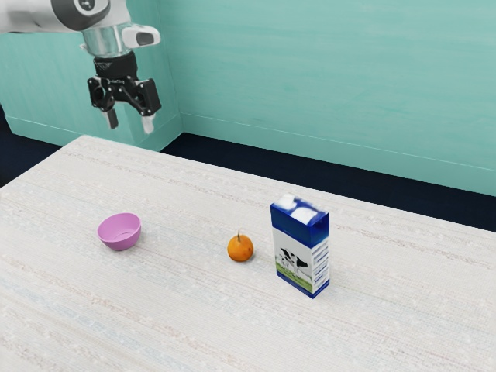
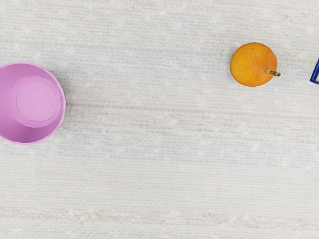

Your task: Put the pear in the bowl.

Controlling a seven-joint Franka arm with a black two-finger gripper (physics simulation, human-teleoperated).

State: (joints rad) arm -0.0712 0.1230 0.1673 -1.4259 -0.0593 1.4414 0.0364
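standing near fruit (image 1: pixel 240 249): milk carton (image 1: pixel 294 246)

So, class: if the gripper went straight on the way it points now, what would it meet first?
The gripper points down, so most likely the tabletop; the bowl and fruit look off to the side, though depth is hard to judge.

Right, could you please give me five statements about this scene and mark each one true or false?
1. The pink bowl is empty. True.
2. The orange fruit sits between the bowl and the carton. True.
3. The gripper is shut on the fruit. False: it is open, and the fruit rests on the table.
4. The carton lies on its side. False: it stands upright.
5. The fruit has a stem. True.
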